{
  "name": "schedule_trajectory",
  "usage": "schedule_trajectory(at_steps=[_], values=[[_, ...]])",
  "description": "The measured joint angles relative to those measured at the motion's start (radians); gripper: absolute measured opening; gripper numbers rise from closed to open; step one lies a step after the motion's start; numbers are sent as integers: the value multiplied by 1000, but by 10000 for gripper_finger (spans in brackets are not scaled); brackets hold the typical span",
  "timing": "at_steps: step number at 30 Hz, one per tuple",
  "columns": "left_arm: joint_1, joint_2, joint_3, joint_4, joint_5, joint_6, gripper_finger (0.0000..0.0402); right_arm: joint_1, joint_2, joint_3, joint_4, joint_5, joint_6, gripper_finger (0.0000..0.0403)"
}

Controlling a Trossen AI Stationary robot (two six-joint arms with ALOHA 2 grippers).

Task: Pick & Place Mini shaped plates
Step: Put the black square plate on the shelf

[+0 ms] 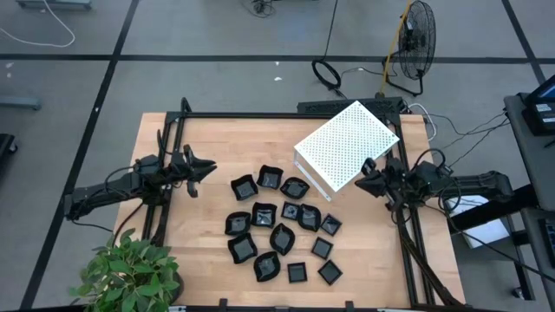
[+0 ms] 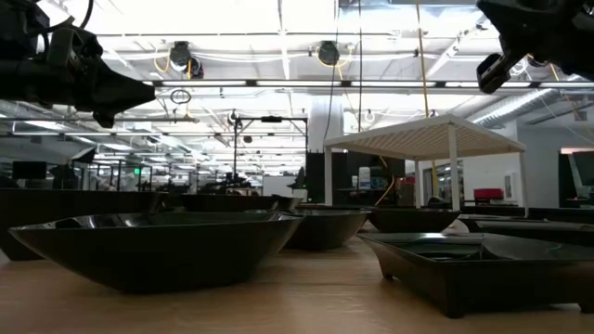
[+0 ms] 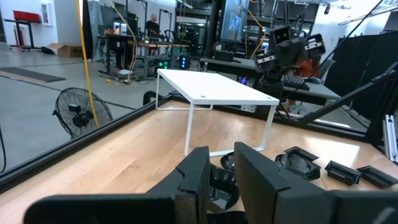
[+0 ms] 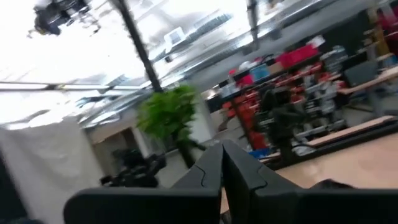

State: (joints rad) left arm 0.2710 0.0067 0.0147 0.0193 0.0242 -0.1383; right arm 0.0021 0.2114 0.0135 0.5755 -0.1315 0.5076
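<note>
Glossy black mini plates [image 1: 282, 234] lie scattered on the wooden surface [image 1: 208, 234], ahead of the left fingers [image 3: 222, 177], narrowly parted and empty. Right fingers [image 4: 222, 169] pressed together. Lower squarely over one rim.

White perforated stand [image 1: 346, 144] on wooden table [image 1: 199, 251]; potted plant [image 1: 130, 273] at corner; fan [image 1: 417, 36] on floor.

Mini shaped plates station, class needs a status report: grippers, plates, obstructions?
Left gripper slightly open, empty, table's left. Right gripper shut, beside white stand. Mini shaped plates clustered mid-table, untouched. Nothing blocking.
</note>
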Motion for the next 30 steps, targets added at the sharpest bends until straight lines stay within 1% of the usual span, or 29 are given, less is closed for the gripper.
schedule_trajectory(at_steps=[3, 5, 7, 10, 12, 14, 16, 17, 20, 22, 23, 26, 28, 30], values=[[0, 0, 0, 0, 0, 0, 76, 0, 12, 0, 1, 50, -1, 22], [0, 0, 0, 0, 0, 0, 77, 0, 31, 0, 9, 52, 1, 46], [0, 0, 0, 0, 0, 0, 76, 11, 59, 0, 54, 53, 12, 76], [0, 0, 0, 0, 0, 0, 76, 69, 130, 0, 161, 57, 2, 127], [0, 0, 0, 0, 0, 0, 77, 127, 197, 3, 238, 80, -30, 158], [0, 0, 0, 0, 0, 0, 76, 200, 273, 27, 278, 144, -81, 184], [0, 0, 0, 0, 0, 0, 77, 276, 362, 68, 272, 228, -131, 201], [0, 0, 0, 0, 0, 0, 76, 313, 411, 91, 244, 268, -151, 208], [0, 0, 0, 0, 0, 0, 77, 406, 560, 215, 231, 384, -185, 216], [0, 0, 0, 0, 0, 0, 76, 453, 652, 307, 157, 436, -191, 217], [0, 0, 0, 0, 0, 0, 77, 472, 700, 355, 93, 465, -187, 216], [0, 0, 0, 1, 0, 0, 76, 520, 823, 517, -166, 569, -134, 214], [0, 0, 0, 0, 0, 0, 77, 540, 895, 635, -361, 643, -49, 213], [0, 0, 0, 0, 0, 0, 76, 551, 969, 728, -572, 679, 54, 213]])
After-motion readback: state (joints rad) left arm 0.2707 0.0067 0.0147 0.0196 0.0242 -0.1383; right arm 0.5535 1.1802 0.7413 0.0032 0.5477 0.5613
